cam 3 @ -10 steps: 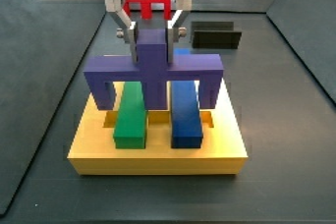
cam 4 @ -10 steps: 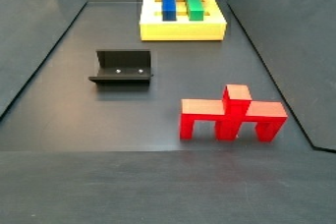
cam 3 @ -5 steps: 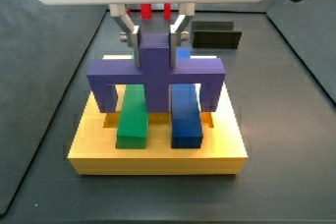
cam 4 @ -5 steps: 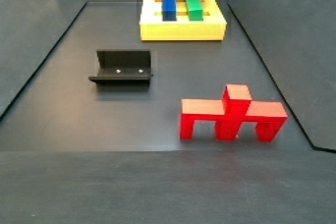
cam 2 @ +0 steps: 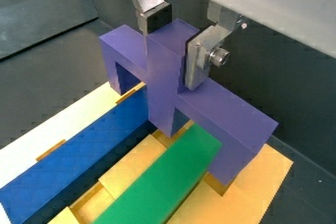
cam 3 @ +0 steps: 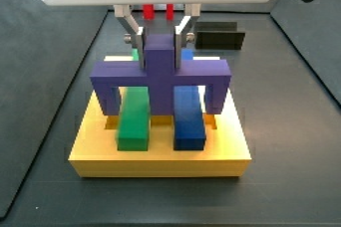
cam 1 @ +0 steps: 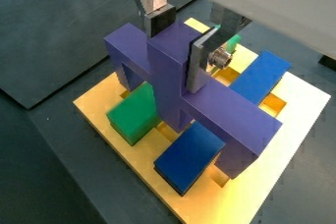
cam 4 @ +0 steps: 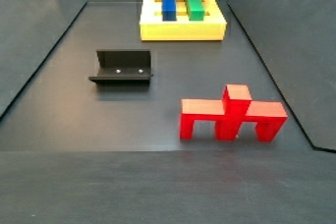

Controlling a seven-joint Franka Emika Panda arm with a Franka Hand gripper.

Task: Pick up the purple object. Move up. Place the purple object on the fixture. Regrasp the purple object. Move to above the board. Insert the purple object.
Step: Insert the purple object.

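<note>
In both wrist views the end effector (cam 1: 180, 33) had its plates clamped on the purple object (cam 1: 178, 85) by its stem, the legs straddling the green bar (cam 2: 164, 182) and blue bar (cam 2: 73, 164) on the board (cam 1: 300, 105). In a side view, the fixture (cam 4: 122, 68) sat mid-left, the red piece (cam 4: 231, 116) lower right.

Wrist views hug the board (cam 1: 296, 120); side views face it oppositely.

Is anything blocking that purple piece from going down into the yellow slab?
Nothing visible does. The gripper holds the purple object by its stem; its legs straddle the green bar and blue bar on the board.
</note>
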